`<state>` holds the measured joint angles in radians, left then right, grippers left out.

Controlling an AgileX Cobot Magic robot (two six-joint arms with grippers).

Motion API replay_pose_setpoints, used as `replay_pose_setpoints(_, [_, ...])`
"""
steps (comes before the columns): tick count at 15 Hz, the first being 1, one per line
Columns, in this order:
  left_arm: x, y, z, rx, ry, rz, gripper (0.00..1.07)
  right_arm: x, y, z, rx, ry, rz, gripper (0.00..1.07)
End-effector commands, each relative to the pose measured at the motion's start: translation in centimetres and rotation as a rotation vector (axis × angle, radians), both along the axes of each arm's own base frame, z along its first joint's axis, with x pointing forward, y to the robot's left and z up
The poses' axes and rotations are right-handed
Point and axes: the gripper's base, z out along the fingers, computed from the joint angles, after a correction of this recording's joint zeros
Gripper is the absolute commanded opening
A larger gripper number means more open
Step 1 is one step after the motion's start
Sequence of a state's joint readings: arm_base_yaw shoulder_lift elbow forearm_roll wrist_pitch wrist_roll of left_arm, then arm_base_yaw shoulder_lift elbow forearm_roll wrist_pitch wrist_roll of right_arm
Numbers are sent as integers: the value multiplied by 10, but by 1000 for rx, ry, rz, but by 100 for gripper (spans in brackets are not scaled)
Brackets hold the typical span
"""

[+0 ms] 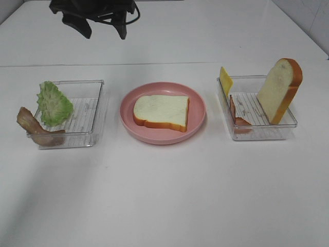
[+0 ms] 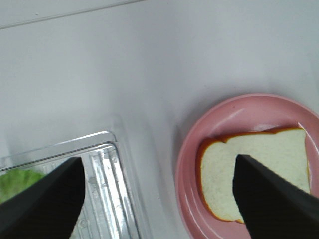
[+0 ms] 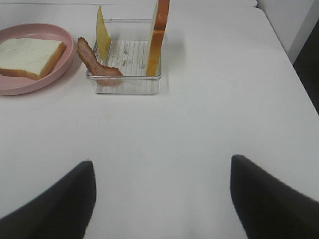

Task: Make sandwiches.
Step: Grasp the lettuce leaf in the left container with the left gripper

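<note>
Layering was judged the step in hand: one bread slice (image 1: 160, 112) lay bare on the pink plate (image 1: 198, 110), so a filling was to be fetched next by lowering into a tray. Left of the plate, one lettuce leaf (image 1: 53, 103) and one bacon strip (image 1: 32, 126) were counted in one clear tray (image 1: 95, 103). Right of it, the other tray (image 1: 257, 135) held one cheese square (image 1: 225, 81), one bacon strip (image 1: 237, 118) and the second bread slice (image 1: 280, 90), upright. The left gripper (image 2: 158, 164) and right gripper (image 3: 160, 162) were spread wide, empty.
</note>
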<state>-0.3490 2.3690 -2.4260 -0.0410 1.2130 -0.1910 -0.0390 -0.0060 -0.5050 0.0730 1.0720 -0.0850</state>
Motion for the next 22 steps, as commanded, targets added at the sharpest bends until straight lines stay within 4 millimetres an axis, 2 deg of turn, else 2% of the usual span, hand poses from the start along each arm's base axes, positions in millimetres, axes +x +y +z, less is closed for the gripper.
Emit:
replay_pose_setpoints(1, [-9,29,13,23,66,45,77,-1,0,1,-1,-23,-8,71])
replay_pose_setpoints(3, [-14,52,19,30,87,83,77,-1,0,1,-1,-23,-8,71])
replay_pose_setpoints(4, [-20,72,21,41,112,117,77,-1,0,1,-1,-23,-8,71])
replay_pose_setpoints(6, [-25,92,16,61,149,143,77,-1,0,1,-1,-23,-8,71])
replay_pose_setpoints(7, [-25,97,14,62,161,151,77,-1,0,1,-1,-23,-8,71])
replay_pose_setpoints(13, [-31,141,-47,121,317,235,77,-1,0,1,-1,-23,-8,71])
replay_pose_setpoints(18, [-22,140,-98,127,400,232,75,-1,0,1,-1,-23,-8,71])
replay_pose_setpoints(20, [-17,139,-111,120,385,234,72,-1,0,1,-1,-23,-8,71])
replay_pose_setpoints(22, [-14,138,-113,112,354,236,69,-1,0,1,-1,-23,-8,71])
